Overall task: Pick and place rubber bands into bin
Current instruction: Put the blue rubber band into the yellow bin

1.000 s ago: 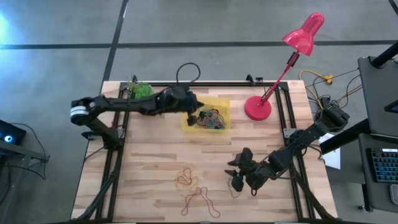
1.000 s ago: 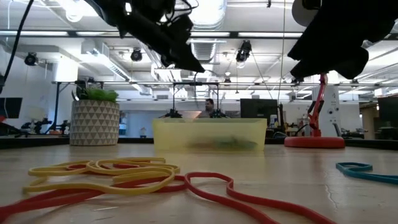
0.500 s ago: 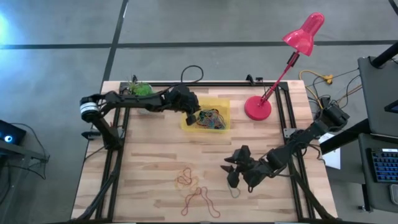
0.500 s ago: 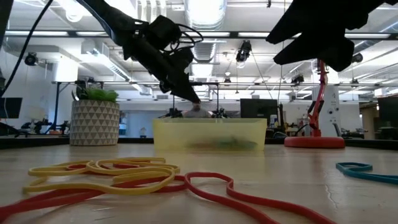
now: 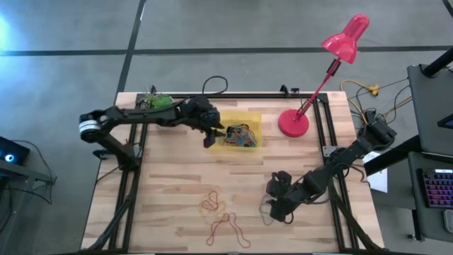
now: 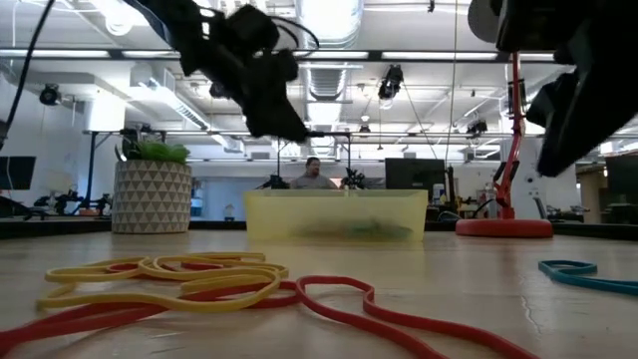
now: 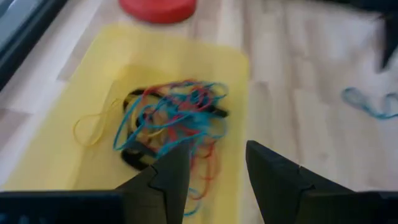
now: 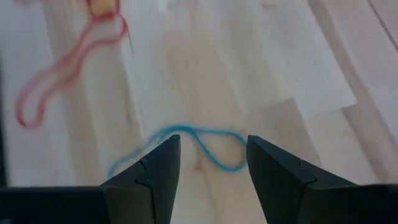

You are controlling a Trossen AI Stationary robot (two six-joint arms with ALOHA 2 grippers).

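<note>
Right gripper (image 8: pixel 208 165), fingers apart and empty, hung over a blue rubber band (image 8: pixel 186 146) at lower right; left gripper (image 5: pixel 211 136), parted and empty, hovered over the bin (image 5: pixel 251 120), upper centre

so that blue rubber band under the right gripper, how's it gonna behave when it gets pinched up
The blue rubber band lies flat in a wavy, uneven loop, so it will probably droop limply once lifted. It looks very thin, so the open right gripper may struggle to get under it, or just slide it across the smooth table.
</note>
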